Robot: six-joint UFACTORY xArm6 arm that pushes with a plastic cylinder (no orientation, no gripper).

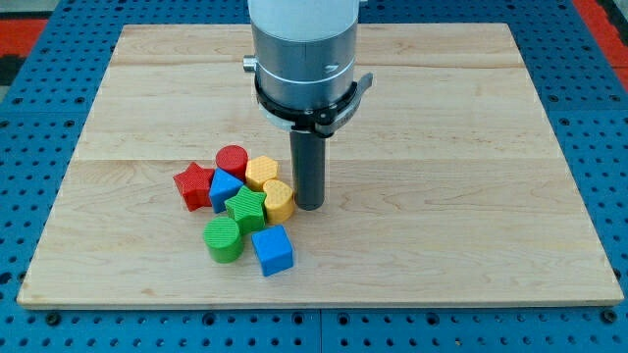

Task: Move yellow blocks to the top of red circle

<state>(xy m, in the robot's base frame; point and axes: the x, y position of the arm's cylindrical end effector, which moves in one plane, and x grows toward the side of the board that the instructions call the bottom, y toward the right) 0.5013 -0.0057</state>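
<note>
The blocks lie in a tight cluster at the board's lower left of centre. The red circle (233,160) is at the cluster's top. A yellow hexagon block (261,173) touches its right side. A second yellow block (279,200), rounded, lies just below that one. My tip (309,206) stands on the board right beside the lower yellow block, on its right, touching or nearly touching it.
A red star (194,185), a blue block (225,188), a green star (246,209), a green cylinder (224,239) and a blue cube (273,250) crowd the same cluster. The wooden board (442,196) sits on a blue pegboard.
</note>
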